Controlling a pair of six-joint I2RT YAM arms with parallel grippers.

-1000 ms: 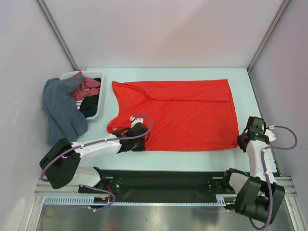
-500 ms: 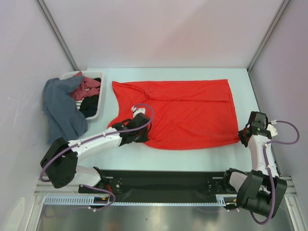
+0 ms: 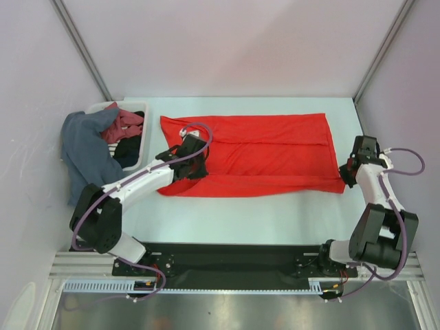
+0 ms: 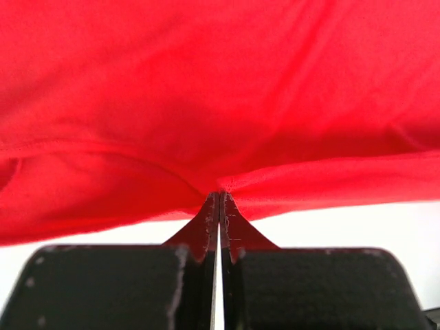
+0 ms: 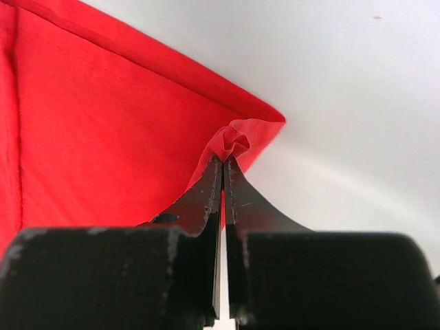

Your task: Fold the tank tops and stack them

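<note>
The bright red tank top (image 3: pixel 268 155) lies spread across the table's middle, its near part raised and drawn toward the far side. My left gripper (image 3: pixel 198 167) is shut on the top's near left edge; in the left wrist view the gripper (image 4: pixel 220 196) pinches red cloth (image 4: pixel 220 89) at its tips. My right gripper (image 3: pixel 348 177) is shut on the near right corner; in the right wrist view the gripper (image 5: pixel 223 159) holds that bunched corner of red cloth (image 5: pixel 103 124). A dark garment (image 3: pixel 127 152) lies in the basket; I cannot tell whether it is the navy top.
A white plastic basket (image 3: pixel 144 148) stands at the far left holding dark and maroon-pink cloth (image 3: pixel 124 124). A grey-blue garment (image 3: pixel 86 158) hangs over its left side onto the table. Enclosure walls stand to the left, right and back.
Both grippers have moved away from the near edge toward the far side, pulling the red top's near hem with them. The left jaws have closed on the cloth.
</note>
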